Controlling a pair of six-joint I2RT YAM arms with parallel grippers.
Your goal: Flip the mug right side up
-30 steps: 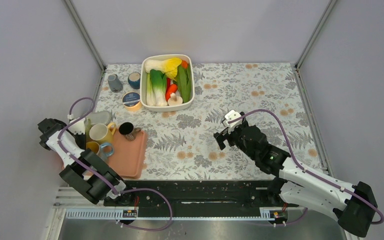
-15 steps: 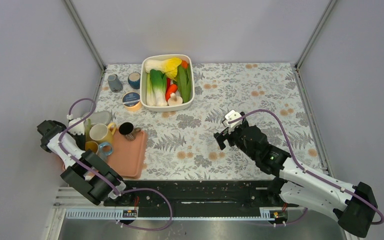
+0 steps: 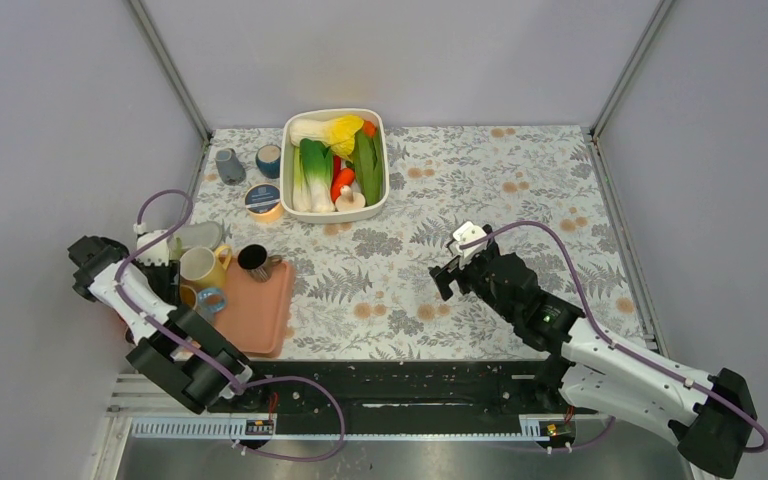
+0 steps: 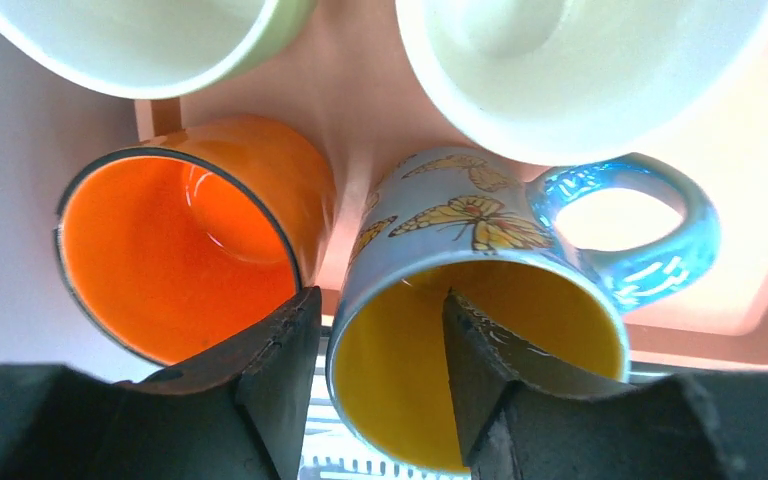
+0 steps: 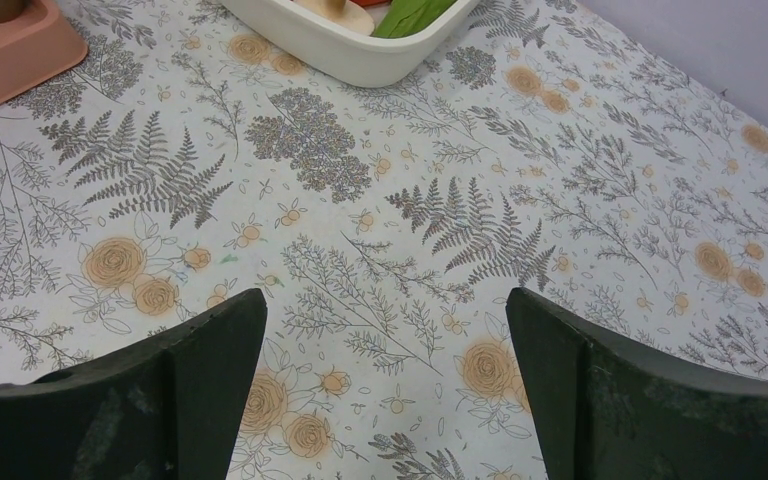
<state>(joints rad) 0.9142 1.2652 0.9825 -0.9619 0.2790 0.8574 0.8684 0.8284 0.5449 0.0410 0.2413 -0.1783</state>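
The mug (image 4: 460, 215) has butterflies on a pale wall, a yellow inside and a blue handle. It stands mouth up on the pink tray (image 4: 360, 90), and shows as the blue-handled mug (image 3: 205, 297) in the top view. My left gripper (image 4: 378, 295) is open and straddles the mug's near wall. One finger is inside the mug and the other outside, each with a gap to the wall. From above, the left gripper (image 3: 172, 275) hangs over the tray's left end. My right gripper (image 5: 385, 295) is open and empty over the floral cloth, mid-table (image 3: 440, 275).
An orange mug (image 4: 185, 250), a cream mug (image 4: 570, 70) and a greenish mug (image 4: 140, 40) crowd round it. A black cup (image 3: 252, 257) also stands on the tray (image 3: 265, 310). Behind are a white dish of vegetables (image 3: 335, 165) and small cups (image 3: 230, 165). The left wall is close.
My left gripper's jaws have opened, letting go of the mug's wall, and the wrist has shifted slightly left. The right arm has barely moved.
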